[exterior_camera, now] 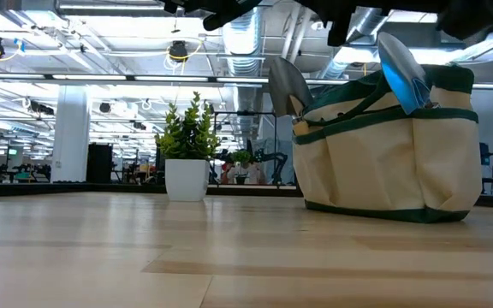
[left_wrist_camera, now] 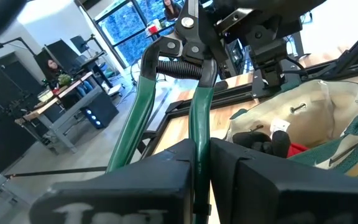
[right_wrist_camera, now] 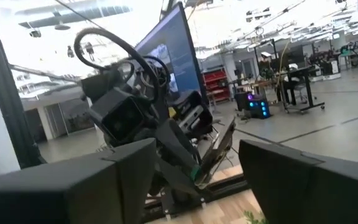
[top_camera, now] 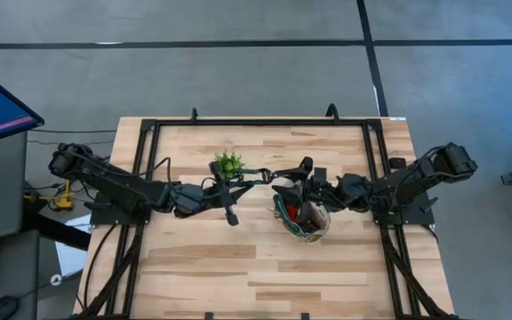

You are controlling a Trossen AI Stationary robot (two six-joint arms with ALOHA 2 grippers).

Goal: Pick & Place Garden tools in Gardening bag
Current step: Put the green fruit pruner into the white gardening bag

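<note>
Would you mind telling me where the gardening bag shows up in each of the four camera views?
High view: the gardening bag sits right of centre, under the right gripper.
Low view: it stands at the right, trowel blades sticking up.
Left wrist view: its open mouth is at the right, behind the green-handled pruners.
Right wrist view: not in it.
Shared landmark: the potted plant, left of the bag.

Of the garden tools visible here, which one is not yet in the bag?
The green-handled pruners, shut in the left tool and held in the air beside the bag. The trowels' blades already stick up out of the bag.
</note>
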